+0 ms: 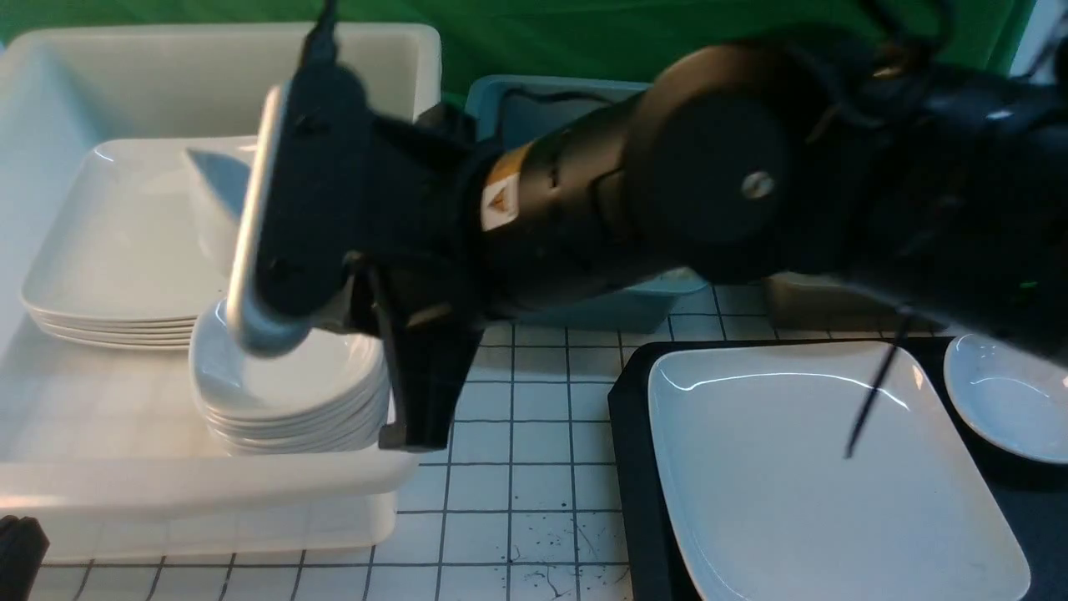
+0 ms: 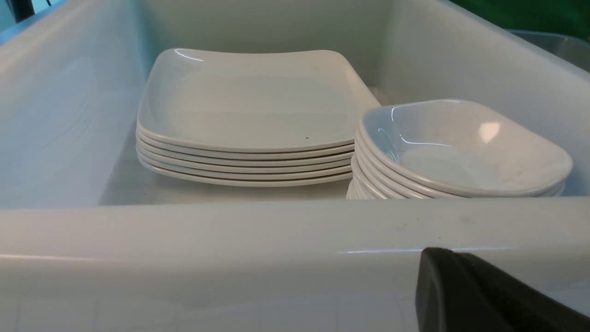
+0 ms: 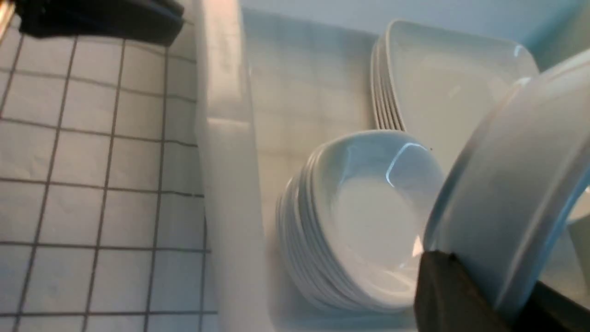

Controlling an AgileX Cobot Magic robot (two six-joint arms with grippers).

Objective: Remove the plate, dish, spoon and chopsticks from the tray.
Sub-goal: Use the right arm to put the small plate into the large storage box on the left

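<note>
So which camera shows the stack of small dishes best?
The left wrist view: the stack of small dishes stands clear, side on, layers visible. In the front view the right arm and the held dish cover its top; the right wrist view looks down into it, that dish overlapping one side.

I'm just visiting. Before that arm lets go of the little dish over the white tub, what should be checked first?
1. Grip: right gripper shut on the dish, holding it by the rim: ok.
2. Target: the dish hangs above the stack of small dishes in the white tub: ok.
3. Dish level enough to stack: not ok, it stands steeply on edge.
4. Left gripper clear: ok, shut and outside the tub wall.
5. Tray cleared: not ok, the plate lies on it.
6. Spoon: cannot tell, not in view.
</note>
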